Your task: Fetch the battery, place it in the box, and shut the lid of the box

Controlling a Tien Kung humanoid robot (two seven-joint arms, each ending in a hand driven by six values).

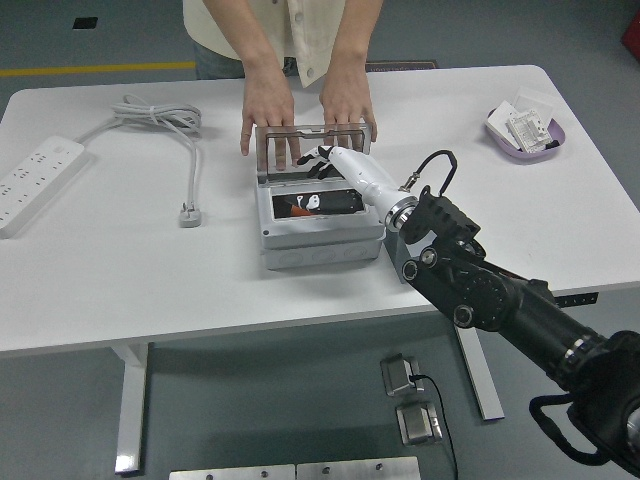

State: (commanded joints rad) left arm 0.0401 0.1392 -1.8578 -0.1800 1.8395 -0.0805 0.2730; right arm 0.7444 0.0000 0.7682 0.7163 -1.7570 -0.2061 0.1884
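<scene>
Battery in the box, lid waiting

Battery [318,203] is lying flat inside the box [320,238], an orange cylinder partly hidden by the right hand's black thumb. The right hand [322,160] is hovering over the box's far rim, just in front of the upright lid [312,148]. Its fingers are gripping nothing that I can make out, but whether they are spread or curled I cannot tell against the lid behind them. The left arm is not showing.

A person's two hands [268,115] are resting at the far side, fingers behind the lid's clear pane and steadying it upright.

Judging the risks: the lid is clear and hinged at the back, so pushing it from the wrong side would tip it away rather than down. The person's fingers are lying behind the lid, out of its closing path, so closing it should not pinch them. If the battery is sitting proud or skewed, the lid may be stopping short of latching; from here I cannot tell how flush it is lying.

On the bench [120,280], a purple tray [500,138] at the far right is holding small white packets, and a power strip [35,180] with its cord [160,118] is lying well apart at the left.
</scene>
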